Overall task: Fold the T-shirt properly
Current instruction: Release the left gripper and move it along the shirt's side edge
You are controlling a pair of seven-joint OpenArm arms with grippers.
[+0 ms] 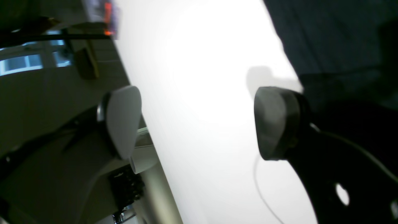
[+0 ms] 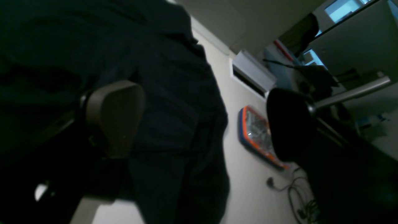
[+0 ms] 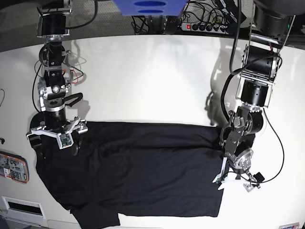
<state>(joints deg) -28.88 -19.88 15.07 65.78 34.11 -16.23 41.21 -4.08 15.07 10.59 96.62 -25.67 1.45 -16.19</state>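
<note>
The T-shirt [image 3: 138, 171] lies spread flat across the lower middle of the base view, on the white tabletop [image 3: 152, 76], one corner hanging at lower left. Expect soft, light, limp cloth: it will sag and drag, so pinch a single layer at an edge or corner, not mid-panel. Your left hand [image 3: 235, 181] sits at the shirt's right edge, spread, holding nothing. Your right hand [image 3: 53, 136] hovers at the upper-left corner, also spread, the cloth well below its pads [image 2: 115, 118].
</note>
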